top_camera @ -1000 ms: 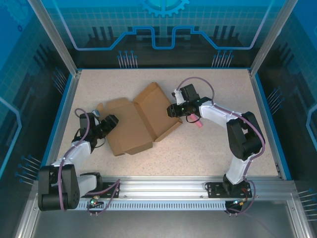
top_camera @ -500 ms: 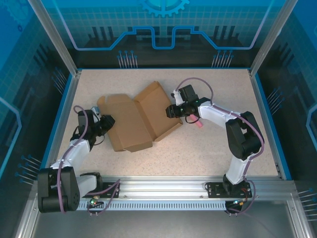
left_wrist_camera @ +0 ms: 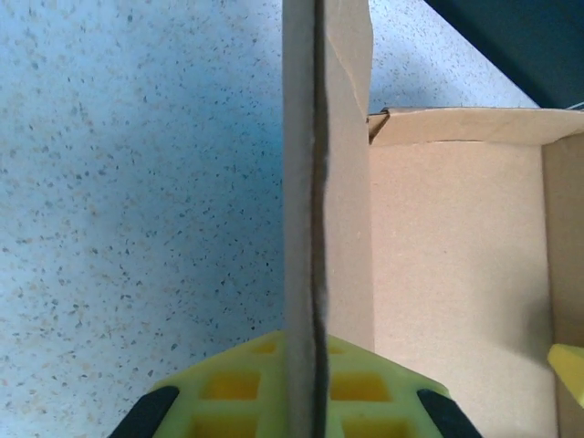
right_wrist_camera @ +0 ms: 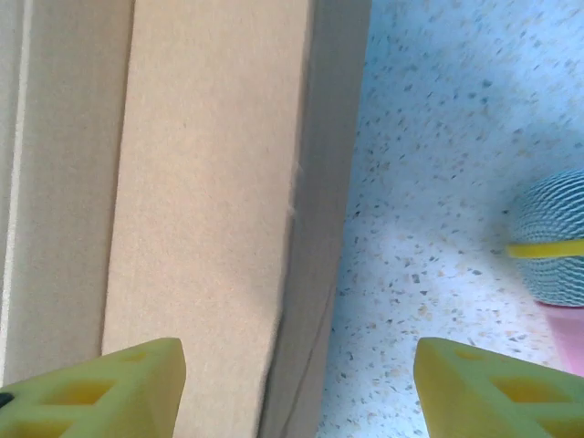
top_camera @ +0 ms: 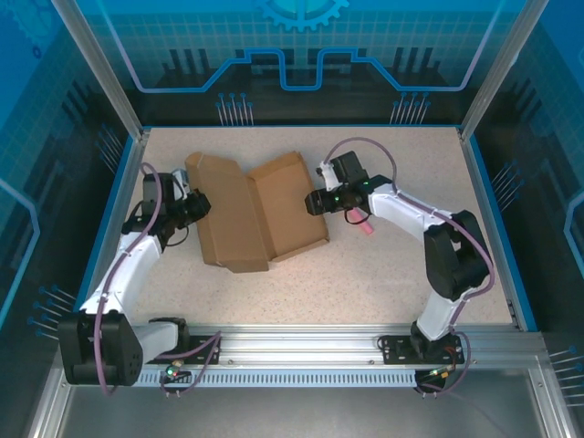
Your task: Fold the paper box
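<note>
The left gripper (top_camera: 195, 208) is clenching the left side wall of the paper box (top_camera: 255, 212). In the left wrist view, the thin cardboard edge is standing upright and running straight away from the gripper, and the yellow fingers (left_wrist_camera: 233, 383) are pressing against it from both sides. To the right of that pinched wall, the inside floor of the box is spreading out flat, and a far wall is closing it off ahead of the gripper. To the left of the wall, the speckled table (left_wrist_camera: 137, 182) is lying bare.

The right gripper (top_camera: 315, 203) is standing released at the opposite, right edge of the box, so the box is lying opened out on the table between the two grippers. In the right wrist view, its two yellow fingertips (right_wrist_camera: 100, 383) are spreading wide apart. One is hovering over the cardboard. The other is hovering over the table, with a clear gap between it and the box's edge. The box's long right edge is running forward between them, nearer the left fingertip.

Just behind the right gripper, beside its wrist, a small pink stick (top_camera: 365, 228) is lying on the table, apart from the box. In the right wrist view, a teal ribbed knob (right_wrist_camera: 547, 242) with a yellow band is sitting ahead of the right fingertip, with pink showing just beneath it.
</note>
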You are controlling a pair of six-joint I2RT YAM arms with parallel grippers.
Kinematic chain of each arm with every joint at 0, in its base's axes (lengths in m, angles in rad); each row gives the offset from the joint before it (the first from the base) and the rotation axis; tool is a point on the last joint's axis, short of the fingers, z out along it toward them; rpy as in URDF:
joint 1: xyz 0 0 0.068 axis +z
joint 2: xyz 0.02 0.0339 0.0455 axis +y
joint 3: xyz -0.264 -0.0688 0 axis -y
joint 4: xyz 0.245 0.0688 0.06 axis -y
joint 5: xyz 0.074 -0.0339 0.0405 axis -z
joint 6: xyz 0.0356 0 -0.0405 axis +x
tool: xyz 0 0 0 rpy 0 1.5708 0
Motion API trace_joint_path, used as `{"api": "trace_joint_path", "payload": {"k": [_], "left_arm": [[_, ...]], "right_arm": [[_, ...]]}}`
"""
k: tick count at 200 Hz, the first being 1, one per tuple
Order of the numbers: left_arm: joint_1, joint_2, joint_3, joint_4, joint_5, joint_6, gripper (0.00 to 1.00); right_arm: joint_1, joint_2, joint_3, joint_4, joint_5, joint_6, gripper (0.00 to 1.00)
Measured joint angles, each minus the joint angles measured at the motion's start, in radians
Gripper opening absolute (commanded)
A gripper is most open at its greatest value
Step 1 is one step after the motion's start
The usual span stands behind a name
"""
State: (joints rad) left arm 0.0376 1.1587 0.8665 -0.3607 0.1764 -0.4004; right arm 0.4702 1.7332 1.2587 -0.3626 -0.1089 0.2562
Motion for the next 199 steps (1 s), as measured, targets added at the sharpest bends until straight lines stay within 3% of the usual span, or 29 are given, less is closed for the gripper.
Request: {"api": "trace_joint_path", "payload": {"k": [82,126,199], "left_arm": [[-0.096,0.138,0.350,-0.328,-0.178,0.196,0.00],[-0.132,0.211,0.409,-0.420,-0.185,0.228,0.00],[-0.162,0.268,0.424,-0.446,-0.190,0.228,0.00]], "right_arm": [[-0.105,-0.133,-0.003,-0.012,-0.058,-0.009,0.69],[-0.090,-0.016,0.002,0.021,-0.141,0.042,0.68],[0.020,0.221,0.080,0.023,-0.140,0.099,0.60]]}}
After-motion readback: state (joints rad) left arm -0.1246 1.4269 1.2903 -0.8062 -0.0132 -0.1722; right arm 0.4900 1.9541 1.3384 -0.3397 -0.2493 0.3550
